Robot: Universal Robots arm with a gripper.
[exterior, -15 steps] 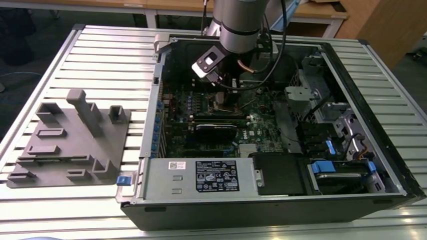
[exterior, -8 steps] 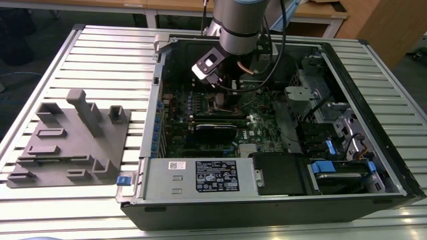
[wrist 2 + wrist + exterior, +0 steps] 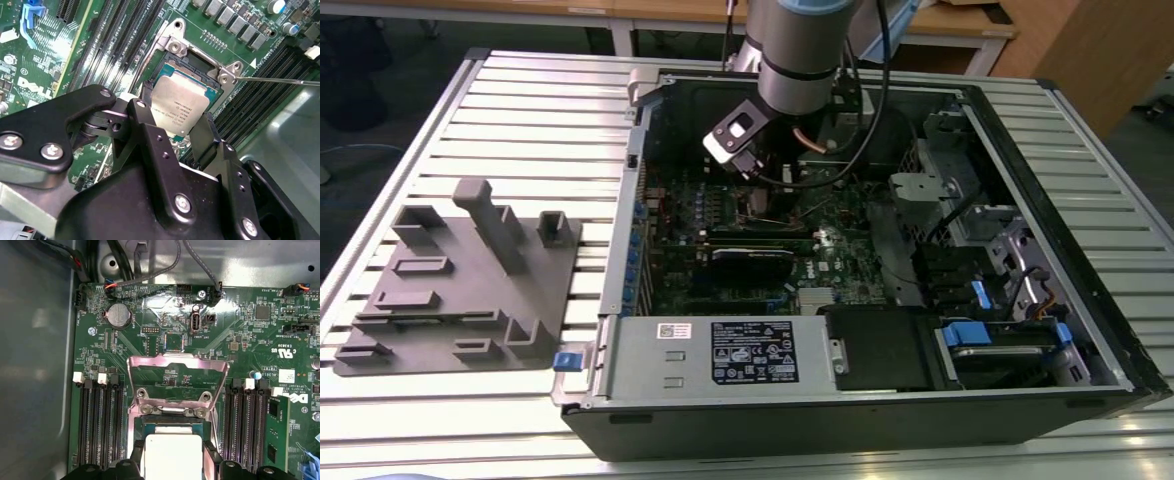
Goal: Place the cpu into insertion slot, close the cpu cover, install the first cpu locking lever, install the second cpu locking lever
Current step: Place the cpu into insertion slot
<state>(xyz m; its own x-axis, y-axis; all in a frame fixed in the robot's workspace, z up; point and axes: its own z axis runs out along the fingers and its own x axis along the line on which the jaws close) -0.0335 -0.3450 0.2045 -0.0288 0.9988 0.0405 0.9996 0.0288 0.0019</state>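
The fingers (image 3: 150,130) pinch the cpu (image 3: 181,100) by two opposite edges. The gripper (image 3: 172,119) holds it directly on or over the insertion slot (image 3: 194,70); which one, I cannot tell. At one edge of the insertion slot the cpu cover (image 3: 175,361) stands open.

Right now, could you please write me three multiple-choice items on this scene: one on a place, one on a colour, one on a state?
1. Where is the cpu? A on the grey fixture; B in the tool, at the insertion slot; C on the table.
2. What colour is the motherboard? A red; B blue; C green.
3. How is the cpu cover? A swung open; B shut over the cpu; C missing.
Key: 1 B, the tool grips it at the slot; 2 C, green in both wrist views; 3 A, its frame is tipped back off the cpu.
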